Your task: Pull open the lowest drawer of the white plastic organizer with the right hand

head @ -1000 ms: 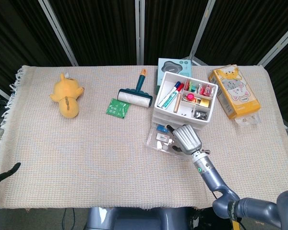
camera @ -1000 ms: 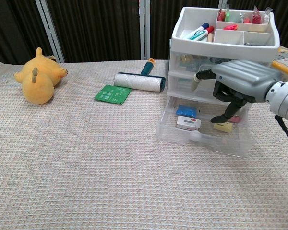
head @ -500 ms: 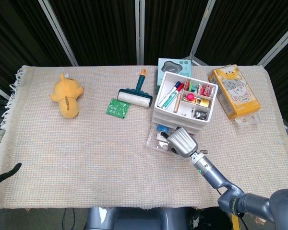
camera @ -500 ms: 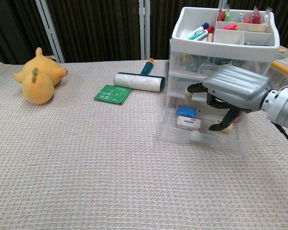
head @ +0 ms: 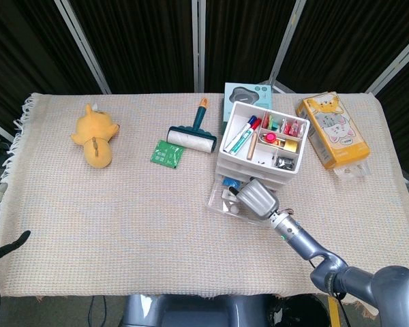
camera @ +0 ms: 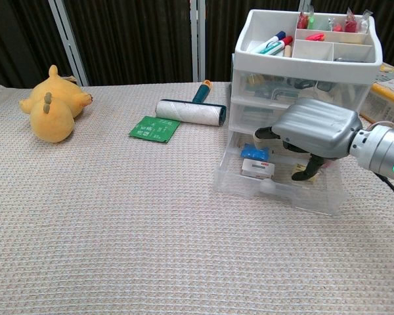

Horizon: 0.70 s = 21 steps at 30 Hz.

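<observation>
The white plastic organizer [head: 259, 146] [camera: 308, 49] stands right of the table's middle, with pens in its top tray. Its lowest drawer [head: 219, 202] [camera: 276, 193], of clear plastic, is pulled out toward me and holds small items. My right hand [head: 255, 197] [camera: 315, 128] hovers palm down over the open drawer. Its fingers reach left and its thumb hooks down into the drawer behind the front wall. I see nothing held in it. Only a sliver of my left hand [head: 7, 242] shows, off the table's left edge.
A yellow plush toy [head: 95, 136] [camera: 52, 105] lies at the far left. A lint roller [head: 191, 138] [camera: 190, 111] and a green packet [head: 166, 153] lie left of the organizer. A teal box [head: 242, 95] stands behind the organizer and a cat-print box [head: 332, 129] to its right.
My right hand has shifted left and a little lower over the drawer, its back turning more toward the camera. The drawer has stayed pulled out at about the same spot.
</observation>
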Motion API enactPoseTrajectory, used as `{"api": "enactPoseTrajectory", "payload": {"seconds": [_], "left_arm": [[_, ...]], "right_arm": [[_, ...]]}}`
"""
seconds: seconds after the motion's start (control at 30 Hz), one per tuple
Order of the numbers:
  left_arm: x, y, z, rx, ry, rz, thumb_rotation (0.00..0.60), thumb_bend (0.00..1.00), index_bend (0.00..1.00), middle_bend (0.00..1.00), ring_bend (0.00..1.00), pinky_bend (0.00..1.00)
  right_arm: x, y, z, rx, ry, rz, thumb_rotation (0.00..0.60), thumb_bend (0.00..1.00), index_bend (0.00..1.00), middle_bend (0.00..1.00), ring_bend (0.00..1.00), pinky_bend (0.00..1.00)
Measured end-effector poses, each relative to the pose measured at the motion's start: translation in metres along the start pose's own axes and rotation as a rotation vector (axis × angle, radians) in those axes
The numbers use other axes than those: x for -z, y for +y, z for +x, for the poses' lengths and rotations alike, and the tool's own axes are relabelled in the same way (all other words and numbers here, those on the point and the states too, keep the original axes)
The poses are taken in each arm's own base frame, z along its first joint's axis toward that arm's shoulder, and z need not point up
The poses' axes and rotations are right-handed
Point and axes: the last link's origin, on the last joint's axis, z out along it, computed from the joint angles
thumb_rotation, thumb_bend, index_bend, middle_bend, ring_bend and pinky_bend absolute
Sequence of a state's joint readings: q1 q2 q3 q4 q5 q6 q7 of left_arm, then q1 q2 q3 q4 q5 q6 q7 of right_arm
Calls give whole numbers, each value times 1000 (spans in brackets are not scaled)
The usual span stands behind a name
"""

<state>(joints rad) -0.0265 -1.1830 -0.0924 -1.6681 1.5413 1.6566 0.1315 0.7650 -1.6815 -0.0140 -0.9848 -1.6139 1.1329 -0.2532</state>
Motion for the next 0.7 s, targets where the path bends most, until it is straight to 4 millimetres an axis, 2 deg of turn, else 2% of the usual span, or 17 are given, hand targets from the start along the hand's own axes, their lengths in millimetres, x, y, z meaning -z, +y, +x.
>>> {"api": "enactPoseTrajectory", "payload": {"seconds": [0.4, 0.7], "left_arm": [[0, 0, -1, 5, -9, -4, 600, 68, 0, 0, 0, 0], [0, 0, 0, 7, -10, -6, 600, 68, 0, 0, 0, 0]], "right_arm": [[-6, -7, -13, 13, -19, 22, 600, 0, 257, 973, 927, 675], [-8, -12, -17, 37, -29, 36, 600, 0, 250, 973, 927, 675]]}}
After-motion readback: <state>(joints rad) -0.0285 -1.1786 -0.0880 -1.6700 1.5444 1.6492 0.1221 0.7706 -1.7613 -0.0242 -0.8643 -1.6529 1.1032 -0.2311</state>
